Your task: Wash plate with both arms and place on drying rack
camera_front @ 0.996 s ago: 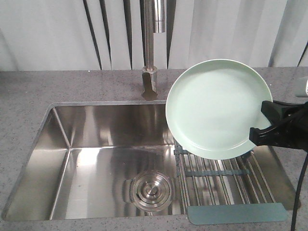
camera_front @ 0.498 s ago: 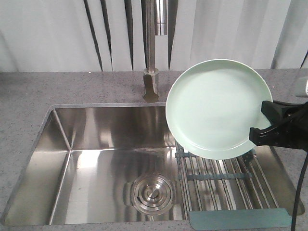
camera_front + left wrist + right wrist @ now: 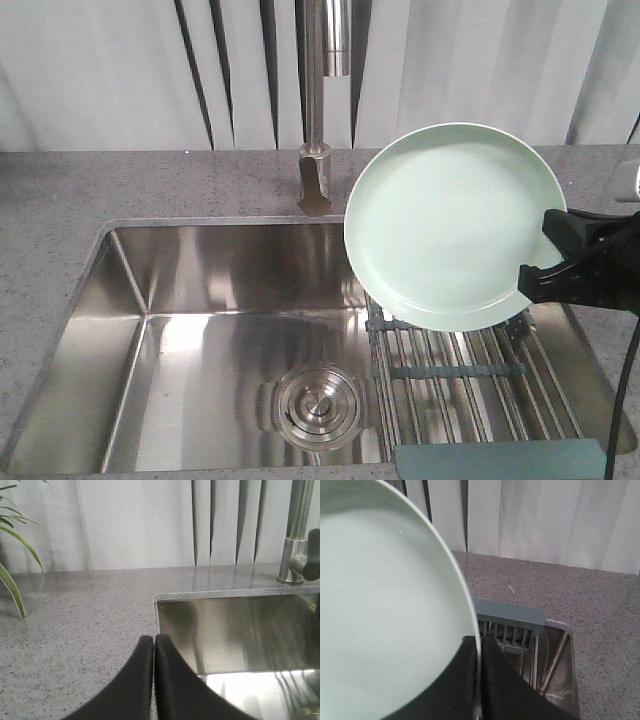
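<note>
One mint-green plate (image 3: 450,225) hung above the sink (image 3: 200,270), rim clamped in right gripper (image 3: 546,258), one drying rack (image 3: 450,372) lay across sink, left gripper (image 3: 153,640) closed on nothing

Speckled countertop (image 3: 150,185), steel sink (image 3: 230,260) set in it, faucet (image 3: 314,185) behind (upright), drying rack (image 3: 450,400) across sink's right end

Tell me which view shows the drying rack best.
Exterior front: the drying rack spans the sink's right side, mostly unobstructed below the plate. Right wrist shows only one end; left wrist, almost nothing.
</note>
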